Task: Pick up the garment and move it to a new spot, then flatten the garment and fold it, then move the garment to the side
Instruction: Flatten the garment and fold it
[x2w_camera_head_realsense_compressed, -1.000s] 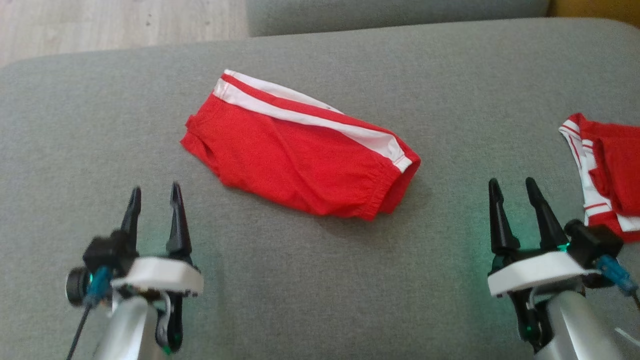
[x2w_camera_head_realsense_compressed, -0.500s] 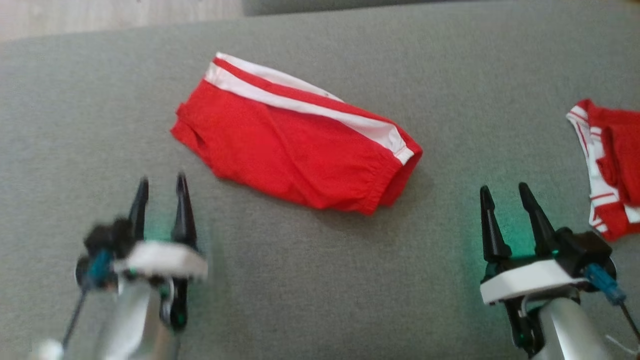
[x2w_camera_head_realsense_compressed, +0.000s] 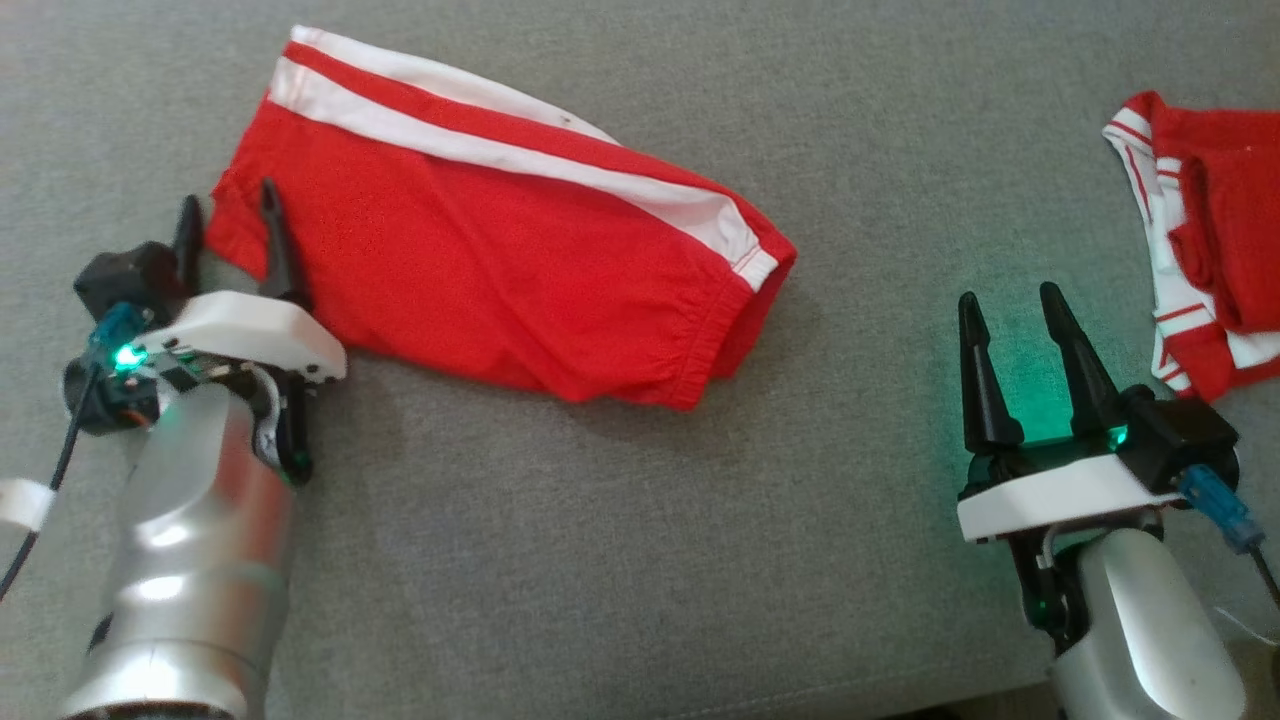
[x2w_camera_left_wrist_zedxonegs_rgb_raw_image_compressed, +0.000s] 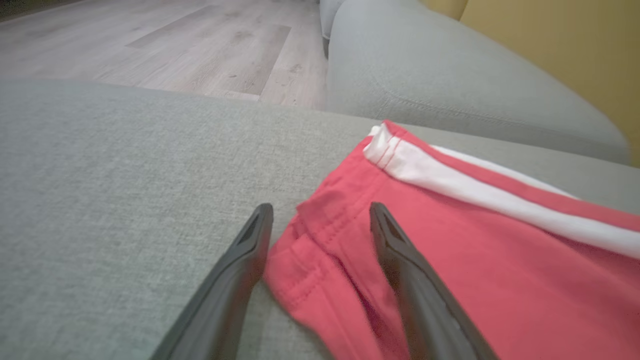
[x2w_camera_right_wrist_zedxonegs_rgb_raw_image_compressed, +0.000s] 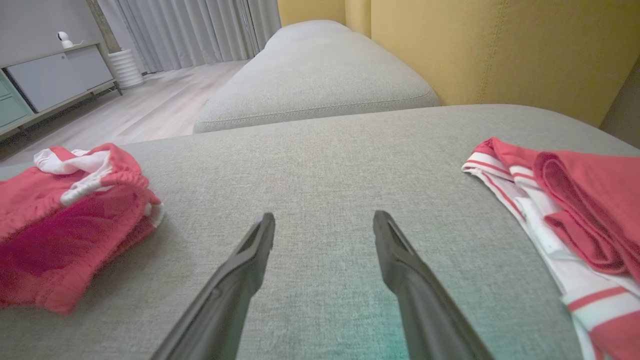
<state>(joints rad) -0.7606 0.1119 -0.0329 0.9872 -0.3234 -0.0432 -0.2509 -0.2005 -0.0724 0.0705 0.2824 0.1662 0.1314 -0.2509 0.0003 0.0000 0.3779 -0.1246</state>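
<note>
Two red garments lie on the grey sofa cushion (x2w_camera_head_realsense_compressed: 600, 560). The shorts (x2w_camera_head_realsense_compressed: 480, 240), red with white side stripes, occupy the upper left and centre of the head view. Their long axis runs from upper left to lower right, with the gathered waistband pointing lower right and the leg hems pointing left.

The left pincer (x2w_camera_head_realsense_compressed: 229, 197) stands wide open at that left hem, gripping nothing. In the left wrist view one finger is over bare cushion and the other over red cloth, with the hem corner between them; whether either touches cannot be told.

The right pincer (x2w_camera_head_realsense_compressed: 1008, 296), also wide and empty, hangs over bare cushion at lower right, between the shorts and a second red-and-white garment (x2w_camera_head_realsense_compressed: 1220, 220) at the right edge.

The left wrist view brings in wooden floor (x2w_camera_left_wrist_zedxonegs_rgb_raw_image_compressed: 175, 45) beyond the cushion. The right wrist view brings in a yellow backrest (x2w_camera_right_wrist_zedxonegs_rgb_raw_image_compressed: 500, 45) and grey curtains (x2w_camera_right_wrist_zedxonegs_rgb_raw_image_compressed: 190, 30).
</note>
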